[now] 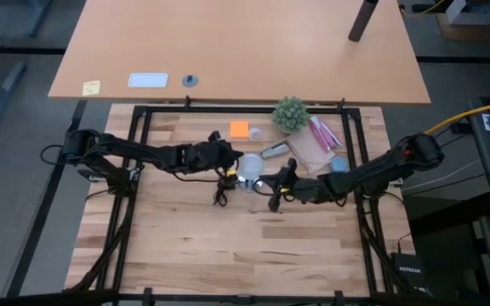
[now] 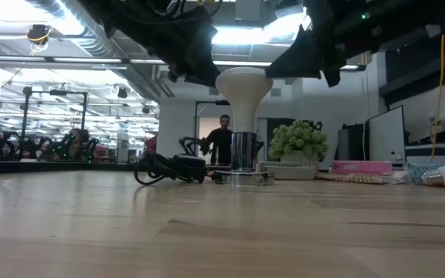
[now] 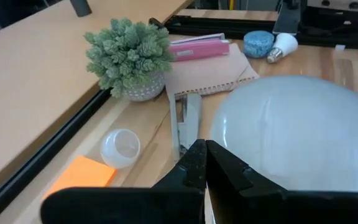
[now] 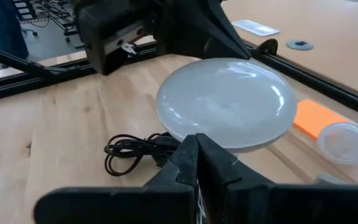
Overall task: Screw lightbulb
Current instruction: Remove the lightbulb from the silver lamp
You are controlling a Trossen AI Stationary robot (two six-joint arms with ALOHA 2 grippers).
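lightbulb [image 2: 242, 91]: white, frosted, standing upright with its narrow neck down in a shiny silver socket base [image 2: 242, 164] near the middle of the wooden table [image 1: 228, 255], round head uppermost; in both wrist views the head shows as a pale dome just ahead of the fingertips. black cord [image 4: 132, 152]: coiled on the table beside the base. left gripper [image 1: 230, 161]: reaching in from the left, poised just beside and above the bulb's head, fingers [image 3: 194, 165] pressed together, holding nothing. right gripper [image 1: 266, 183]: reaching in from the right, likewise close to the bulb, fingers [image 4: 188, 162] pressed together and empty; whether either tip touches the glass cannot be told. behind the bulb, toward the far edge of the table: orange sticky-note pad [image 1: 240, 129], small clear plastic cup [image 3: 120, 146], grey metal oblong object [image 3: 188, 121], small potted green plant [image 1: 290, 113], brown notebook [image 3: 210, 71] with a pink case [image 3: 199, 48] lying at its far side, blue round item [image 3: 258, 43], second lightbulb [image 3: 283, 46] lying on its side. person [image 2: 223, 139]: standing far back in the room.
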